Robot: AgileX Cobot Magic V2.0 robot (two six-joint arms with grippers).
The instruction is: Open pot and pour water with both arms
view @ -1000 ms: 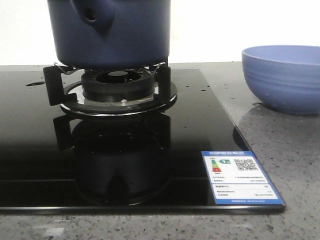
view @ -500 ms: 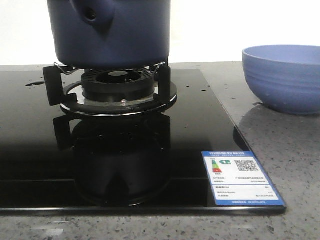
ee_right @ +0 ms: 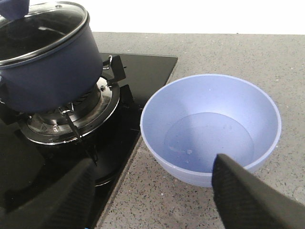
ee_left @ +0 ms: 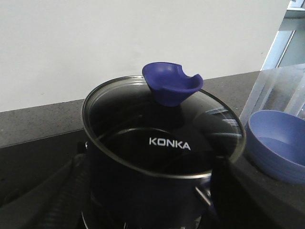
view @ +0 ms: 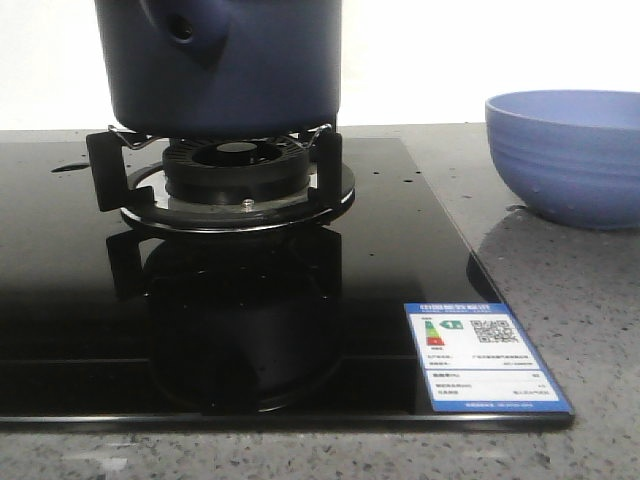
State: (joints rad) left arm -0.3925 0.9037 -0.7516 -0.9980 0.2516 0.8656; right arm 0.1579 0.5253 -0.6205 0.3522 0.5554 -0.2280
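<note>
pot (view: 222, 62) count is one: a dark navy pot sitting on the burner (view: 236, 172) of a black glass hob (view: 60, 300), its side knob (view: 182, 30) with a round hole facing the front camera. one glass lid (ee_left: 164, 129) rests on it, closed, topped by one blue cupped lid handle (ee_left: 172, 84). one lighter blue bowl (view: 566, 155) stands on the grey speckled counter (view: 560, 300), off the hob's edge at about 3 o'clock from the pot in the front view, well apart from it. the right wrist view shows a little clear water in the bowl's bottom.

writing: the lid carries the white word "konka". one blue-bordered energy label (view: 484, 357) with coloured bars and a qr code is stuck at the hob's front corner, at roughly 5 o'clock from the burner; its small print is too fine to read.

left gripper (ee_left: 143, 210): two dark fingers show at the edges of its wrist view, spread wide to either side of the pot, holding nothing; whether they touch the pot's wall i cannot tell. right gripper (ee_right: 152, 200): also spread wide and empty, one finger (ee_right: 248, 195) over the near rim of the bowl, the other over the hob beside the burner.
</note>
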